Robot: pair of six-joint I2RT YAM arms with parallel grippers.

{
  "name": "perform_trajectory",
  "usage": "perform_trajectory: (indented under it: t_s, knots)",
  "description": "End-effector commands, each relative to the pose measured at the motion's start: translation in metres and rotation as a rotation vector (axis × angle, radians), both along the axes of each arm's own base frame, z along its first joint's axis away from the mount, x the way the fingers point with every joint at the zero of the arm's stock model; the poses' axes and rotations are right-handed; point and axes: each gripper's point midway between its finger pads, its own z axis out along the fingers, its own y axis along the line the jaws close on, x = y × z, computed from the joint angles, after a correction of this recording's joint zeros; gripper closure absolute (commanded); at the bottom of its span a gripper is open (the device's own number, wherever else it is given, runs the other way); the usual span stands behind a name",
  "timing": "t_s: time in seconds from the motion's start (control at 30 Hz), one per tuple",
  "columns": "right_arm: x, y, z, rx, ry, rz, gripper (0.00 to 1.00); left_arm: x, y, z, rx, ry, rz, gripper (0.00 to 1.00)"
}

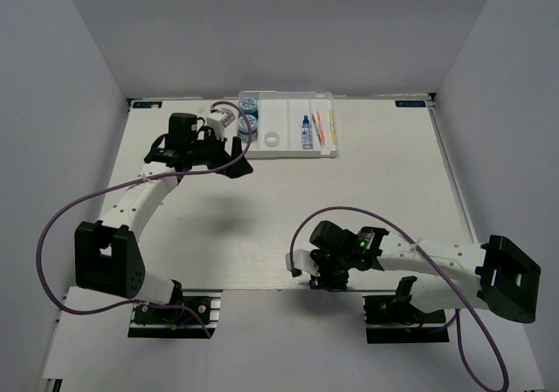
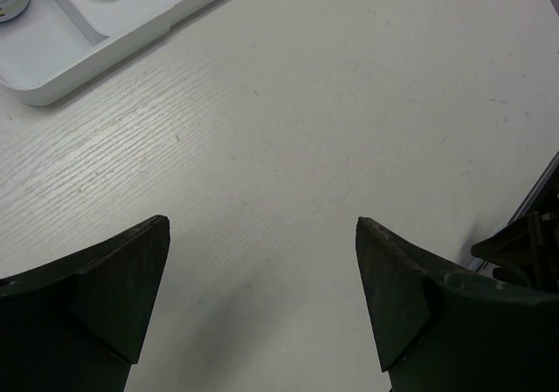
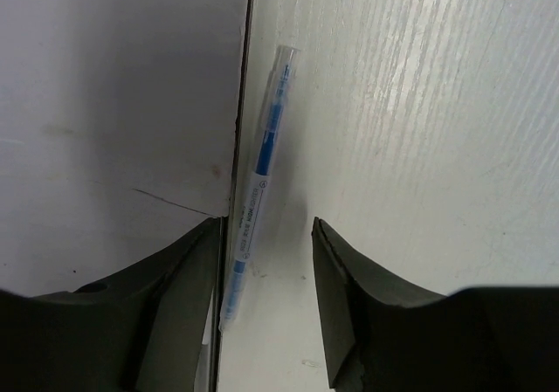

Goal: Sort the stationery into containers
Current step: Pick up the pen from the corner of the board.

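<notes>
the white table (image 1: 367, 191) carries the tray (image 1: 288, 155) at 12 o'clock, holding tape rolls (image 1: 249, 104), a glue bottle (image 1: 307, 133) and pens (image 1: 330, 128). the left gripper (image 2: 262, 226) hangs at the tray's 7 o'clock, spread wide and empty. the right gripper (image 3: 266, 226), partly open, straddles a blue pen (image 3: 265, 147) at the table's 6 o'clock edge.

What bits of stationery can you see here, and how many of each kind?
Patterned tape rolls: 2
White tape ring: 1
Glue bottle: 1
Pens: 4 that I can make out: grey pen, pink pen and yellow-green pen in the tray, blue pen at the near edge of the table
Total: 8
</notes>
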Motion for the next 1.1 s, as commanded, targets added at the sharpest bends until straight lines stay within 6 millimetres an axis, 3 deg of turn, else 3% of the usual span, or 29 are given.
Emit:
perform_trajectory:
  t_s: [0.0, 0.17, 0.57, 0.77, 0.83, 0.87, 0.93, 1.07]
  knots:
    - [0.0, 0.008, 0.002, 0.016, 0.005, -0.005, 0.48, 0.0, -0.002, 0.008, -0.025, -0.027, -0.01, 0.04]
    - [-0.004, 0.011, -0.001, 0.012, 0.022, 0.013, 0.5, 0.002, -0.001, 0.001, -0.016, -0.018, -0.001, 0.04]
    - [-0.003, 0.017, -0.021, -0.033, -0.006, 0.06, 0.62, 0.004, -0.004, 0.008, -0.053, -0.007, 0.021, 0.04]
    - [0.005, 0.022, -0.028, -0.059, -0.05, 0.073, 0.81, 0.008, 0.002, 0.014, -0.105, 0.015, 0.061, 0.03]
    - [0.008, 0.024, -0.03, -0.069, -0.062, 0.068, 0.95, 0.007, 0.002, 0.018, -0.141, 0.023, 0.063, 0.03]
    - [0.013, 0.03, -0.026, -0.059, -0.076, 0.06, 1.0, 0.007, 0.004, 0.02, -0.151, 0.025, 0.066, 0.03]
    - [0.018, 0.039, -0.019, -0.043, -0.078, 0.022, 1.0, 0.008, 0.005, 0.026, -0.171, 0.022, 0.068, 0.03]
    - [0.036, 0.09, 0.032, 0.112, -0.087, -0.077, 1.0, 0.011, 0.01, 0.037, -0.195, -0.005, 0.083, 0.03]
